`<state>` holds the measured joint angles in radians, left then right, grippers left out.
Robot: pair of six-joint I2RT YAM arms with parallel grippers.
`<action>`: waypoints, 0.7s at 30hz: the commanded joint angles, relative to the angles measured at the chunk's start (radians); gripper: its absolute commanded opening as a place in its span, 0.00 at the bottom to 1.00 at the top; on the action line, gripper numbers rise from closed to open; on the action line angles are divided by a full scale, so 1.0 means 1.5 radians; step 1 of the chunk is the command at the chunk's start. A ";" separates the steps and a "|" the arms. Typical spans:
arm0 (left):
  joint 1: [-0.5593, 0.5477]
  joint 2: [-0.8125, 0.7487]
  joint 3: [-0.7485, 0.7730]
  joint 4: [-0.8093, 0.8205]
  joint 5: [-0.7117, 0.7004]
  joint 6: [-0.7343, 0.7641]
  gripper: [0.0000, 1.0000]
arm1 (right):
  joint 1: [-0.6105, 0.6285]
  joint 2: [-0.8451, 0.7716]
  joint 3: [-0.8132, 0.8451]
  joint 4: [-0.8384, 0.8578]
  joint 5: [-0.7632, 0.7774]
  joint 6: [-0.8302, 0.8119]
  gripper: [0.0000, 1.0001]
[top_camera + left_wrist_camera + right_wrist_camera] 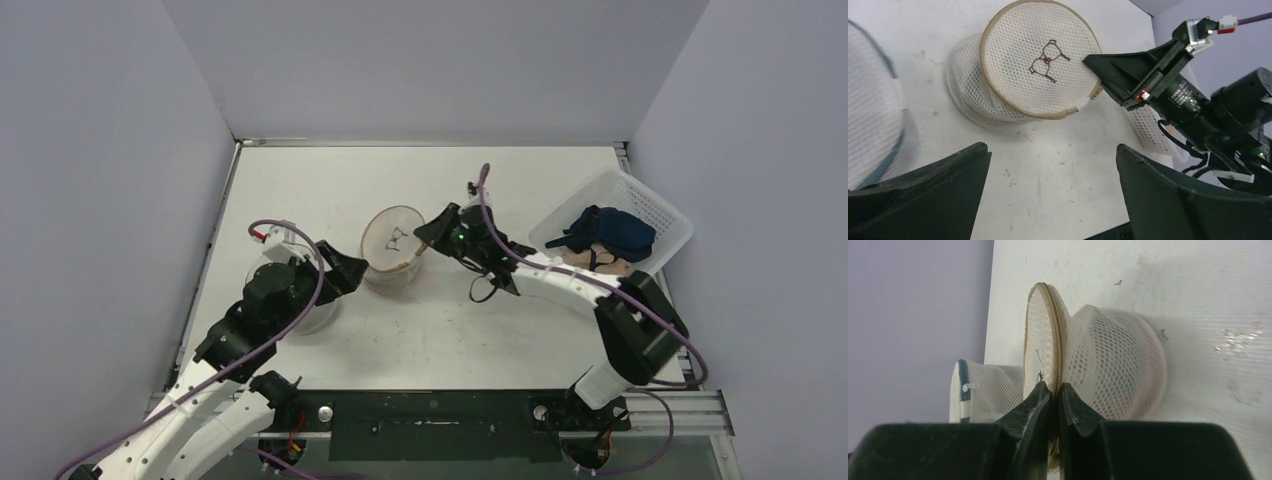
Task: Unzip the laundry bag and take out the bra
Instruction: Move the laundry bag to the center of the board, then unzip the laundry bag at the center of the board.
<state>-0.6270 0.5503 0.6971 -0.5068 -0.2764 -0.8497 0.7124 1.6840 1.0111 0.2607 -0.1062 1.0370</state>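
1 laundry bag (392, 240), rim pinched in right hand (1052, 389); left hand (348, 272) nearby.

The laundry bag (392, 248) is made of white open-mesh cloth, edged in tan tape. The table (450, 335) is finished matt white, scuffed. The basket (655, 207) is moulded in perforated white plastic.

Laundry bag (1038, 65) contents — unreadable through the mesh.

A round cream mesh laundry bag (392, 248) sits central on the table (450, 330) — right end effector (422, 238) at its right rim, left end effector (352, 275) just beside its left. Well right, a white plastic basket (655, 205) holds a dark blue garment (610, 230).
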 commanded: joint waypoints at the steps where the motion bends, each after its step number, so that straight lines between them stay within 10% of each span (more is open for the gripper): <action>1: -0.012 0.063 -0.017 0.161 0.140 -0.018 0.96 | -0.034 -0.183 -0.139 0.044 0.049 -0.017 0.05; 14: -0.329 0.223 -0.162 0.517 -0.060 -0.187 0.97 | -0.014 -0.597 -0.510 0.113 0.174 0.168 0.05; 21: -0.370 0.326 -0.174 0.602 -0.149 -0.269 1.00 | 0.009 -0.642 -0.563 0.120 0.193 0.213 0.05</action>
<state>-1.1713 0.9981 0.4183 0.2256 -0.3798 -1.1580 0.7074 0.7536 0.1806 0.3500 0.1295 1.2900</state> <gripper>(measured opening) 0.989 0.090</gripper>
